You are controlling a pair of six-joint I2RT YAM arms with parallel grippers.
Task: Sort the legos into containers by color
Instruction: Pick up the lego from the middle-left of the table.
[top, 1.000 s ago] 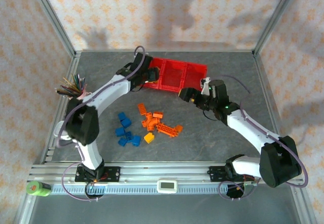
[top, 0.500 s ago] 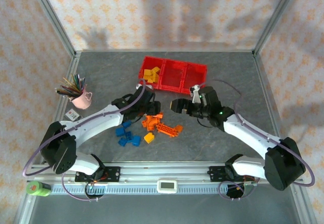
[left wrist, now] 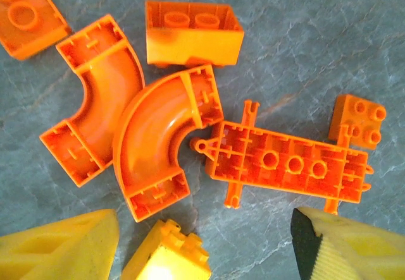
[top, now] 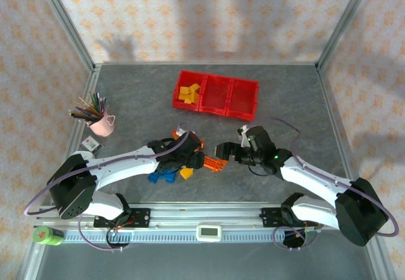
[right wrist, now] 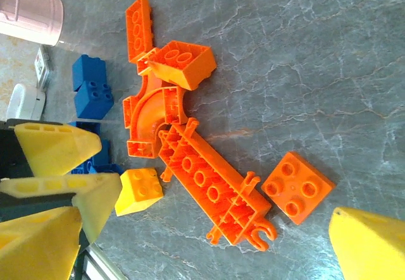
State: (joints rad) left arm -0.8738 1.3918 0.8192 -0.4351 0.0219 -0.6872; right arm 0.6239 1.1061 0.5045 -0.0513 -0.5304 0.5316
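Observation:
The red containers [top: 218, 106] stand in a row at the back, with yellow legos [top: 188, 93] in the left bin. Loose legos lie mid-table: two curved orange pieces [left wrist: 149, 144], a long orange plate [left wrist: 288, 160] [right wrist: 212, 188], a small orange square [right wrist: 297, 185], an orange block [left wrist: 193, 33] and blue bricks [top: 161, 176]. My left gripper [left wrist: 205, 229] [top: 185, 161] hovers open over the pile, a yellow brick [left wrist: 166, 255] [right wrist: 139, 191] lying between its fingers, apart from both. My right gripper [right wrist: 202, 255] [top: 221, 150] stands wide open just right of the pile, above the long plate's end.
A pink cup of coloured pencils [top: 101, 123] stands at the left, a small card [top: 90, 143] beside it. A green object [top: 47, 234] lies by the front rail. The two grippers are close together over the pile.
My left arm has swung from the left bin back down to the pile and its jaws have widened. Yellow bricks now lie in that bin. My right gripper has moved down-left toward the pile.

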